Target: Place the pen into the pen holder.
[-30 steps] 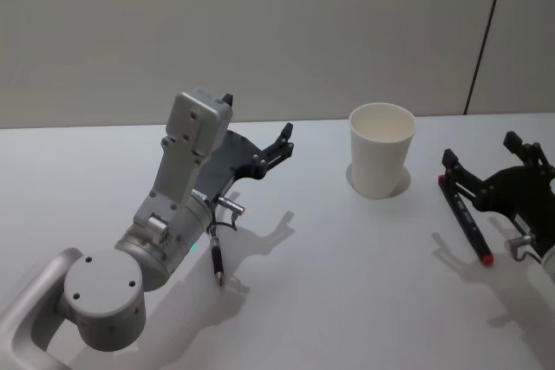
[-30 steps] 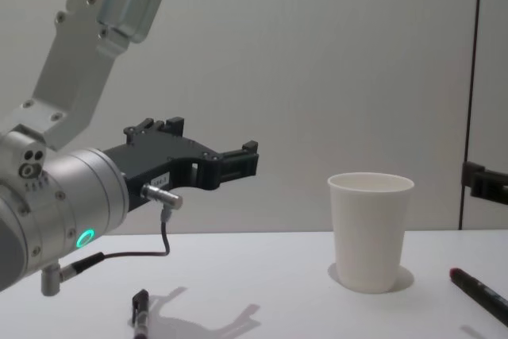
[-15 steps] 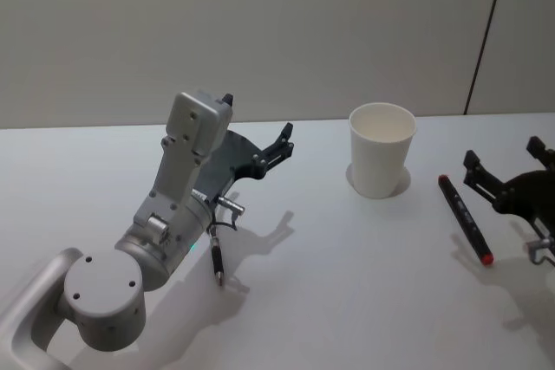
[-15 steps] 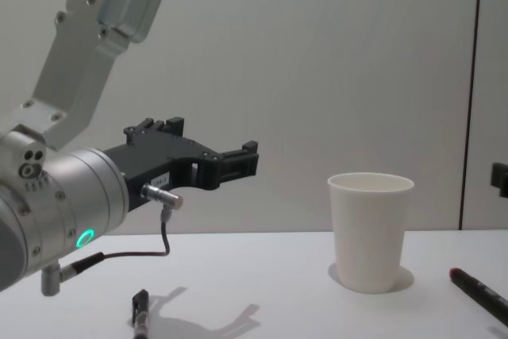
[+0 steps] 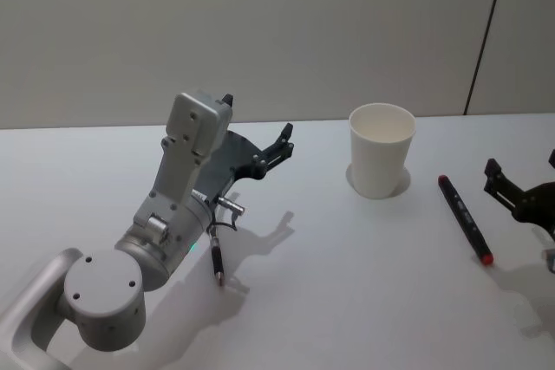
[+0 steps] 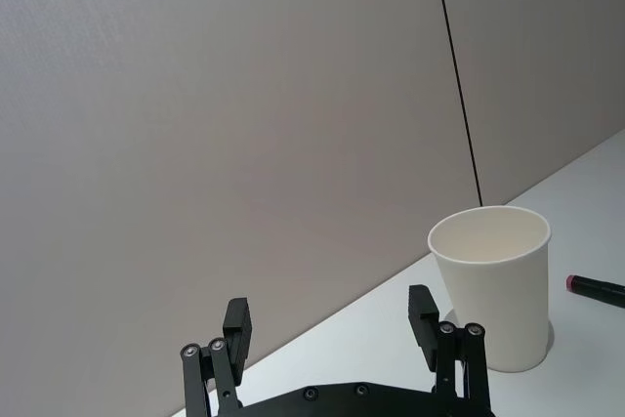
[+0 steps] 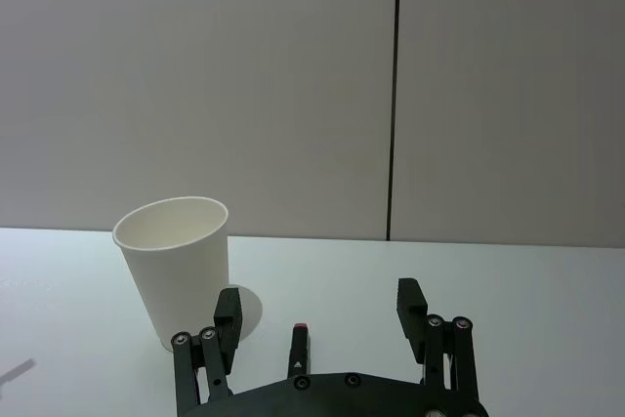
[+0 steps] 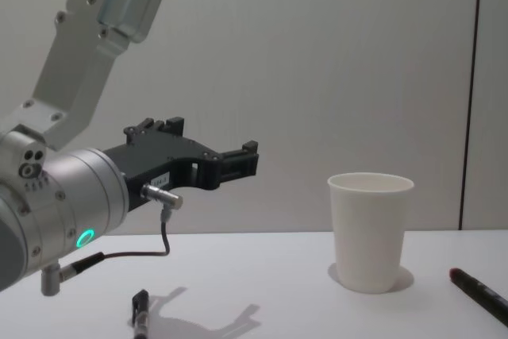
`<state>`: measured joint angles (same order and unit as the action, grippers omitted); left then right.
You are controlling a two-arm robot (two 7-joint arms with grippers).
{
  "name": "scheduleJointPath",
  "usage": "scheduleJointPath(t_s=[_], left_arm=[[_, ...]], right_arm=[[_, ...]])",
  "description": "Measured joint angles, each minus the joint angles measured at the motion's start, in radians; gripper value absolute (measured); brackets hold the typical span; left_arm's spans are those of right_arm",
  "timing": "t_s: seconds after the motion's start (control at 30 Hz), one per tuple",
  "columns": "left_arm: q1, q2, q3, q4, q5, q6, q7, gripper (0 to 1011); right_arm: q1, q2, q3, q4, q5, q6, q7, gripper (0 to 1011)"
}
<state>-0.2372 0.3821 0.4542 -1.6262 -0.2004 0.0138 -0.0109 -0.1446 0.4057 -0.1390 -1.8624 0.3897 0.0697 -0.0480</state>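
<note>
Status, left to right: my left tool (image 6: 330,319) is raised above the worktop (image 5: 347,309), its black fingers spread apart and holding nothing, pointing toward the pen holder. Beneath that arm a slim dark pen (image 5: 215,259) lies flat on the worktop, partly in the arm's shadow. Further right stands the pen holder (image 5: 381,149), upright and apparently empty: a plain white paper cup, tapered, with a rolled rim and thin matt walls. I judge it light and easily tipped or dented, so anything entering it should go in near vertical through the mouth, without knocking the rim. To its right, well clear of it, a red-tipped pen (image 5: 465,221) lies flat: a straight black barrel, rigid and smooth, with red at each end. I judge it light and stiff but inclined to roll or slide on this bare surface, so the hold belongs across the middle of the barrel, fingers closing square on its sides. My right tool (image 7: 319,305) is just beyond that pen near the right edge of the worktop, fingers apart and empty, with one red end showing between them in the wrist view. Neither pen is in the holder yet.
</note>
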Motion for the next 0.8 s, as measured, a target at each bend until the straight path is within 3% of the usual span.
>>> scheduleJointPath(t_s=[0.8], left_arm=[[0.0,0.0,0.0,0.0,0.0,0.0,0.0,1001]], right_arm=[[-0.072,0.001,0.021,-0.08,0.042,0.079,-0.06,1001]])
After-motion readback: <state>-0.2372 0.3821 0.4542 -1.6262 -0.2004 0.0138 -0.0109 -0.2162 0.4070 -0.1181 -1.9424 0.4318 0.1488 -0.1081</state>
